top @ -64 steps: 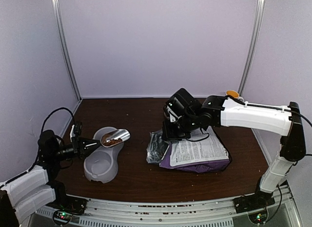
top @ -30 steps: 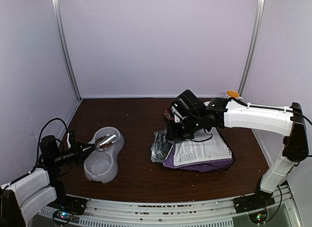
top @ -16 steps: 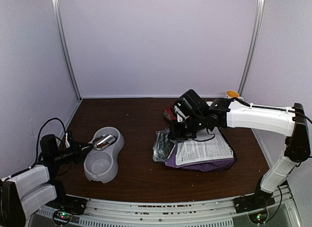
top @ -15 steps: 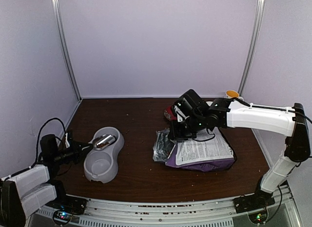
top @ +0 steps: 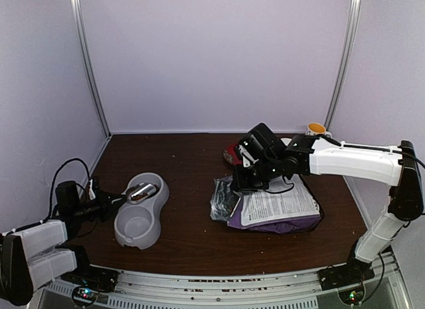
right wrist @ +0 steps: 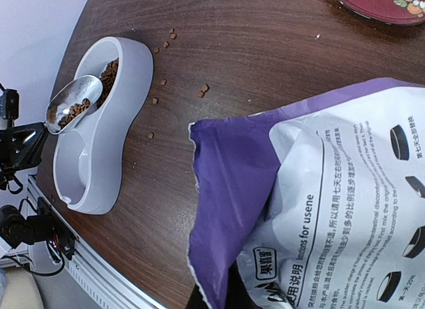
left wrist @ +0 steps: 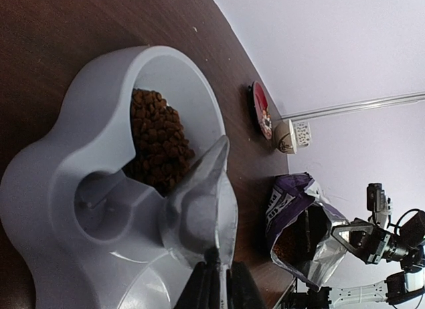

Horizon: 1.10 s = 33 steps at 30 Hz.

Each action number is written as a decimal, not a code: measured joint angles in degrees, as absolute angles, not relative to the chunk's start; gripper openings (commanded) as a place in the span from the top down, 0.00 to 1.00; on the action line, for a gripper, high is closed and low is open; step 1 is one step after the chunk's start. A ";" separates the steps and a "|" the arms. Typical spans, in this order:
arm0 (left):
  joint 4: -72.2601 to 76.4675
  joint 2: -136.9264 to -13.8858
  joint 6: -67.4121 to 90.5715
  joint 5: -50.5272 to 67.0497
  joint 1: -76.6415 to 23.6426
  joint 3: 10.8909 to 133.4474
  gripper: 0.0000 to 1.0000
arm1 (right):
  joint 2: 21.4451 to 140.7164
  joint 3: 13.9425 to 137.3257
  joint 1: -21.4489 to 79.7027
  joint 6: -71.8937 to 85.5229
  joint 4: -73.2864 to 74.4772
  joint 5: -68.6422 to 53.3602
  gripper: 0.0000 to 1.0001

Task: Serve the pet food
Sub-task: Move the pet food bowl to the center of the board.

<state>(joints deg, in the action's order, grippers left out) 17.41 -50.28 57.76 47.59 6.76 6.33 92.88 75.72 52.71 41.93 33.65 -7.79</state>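
Tool: left gripper (left wrist: 216, 292), jaws nearly closed, pinching the handle of the metal scoop (left wrist: 199, 209). The scoop lies over the rim of the grey double bowl (left wrist: 60, 189), long axis running from the gripper out toward the back compartment; a few pellets show in its cup. The pet food (left wrist: 156, 146) is heaped in that back compartment, just beyond the scoop lip; the other compartment is bare. The right gripper (top: 247, 181) is fully closed on the purple bag (right wrist: 319, 209), well apart to the right. Judgement: the left arm is nearer; tipping the scoop forward along its handle axis would empty the rest
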 measured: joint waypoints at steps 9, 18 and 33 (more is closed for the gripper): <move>16.84 -51.16 55.75 47.42 6.81 7.11 1.00 | 92.88 75.70 52.51 41.91 33.61 -7.88 1.00; 16.91 -52.36 54.35 47.40 6.81 7.73 1.00 | 92.88 75.57 52.21 41.78 33.43 -8.27 1.00; 15.35 -55.02 52.42 47.05 6.81 10.15 1.00 | 92.88 74.70 51.99 41.76 32.25 -9.04 1.00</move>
<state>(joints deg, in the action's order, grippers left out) 15.35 -55.02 52.42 47.05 6.81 10.15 92.88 74.70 51.99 41.76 32.25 -9.04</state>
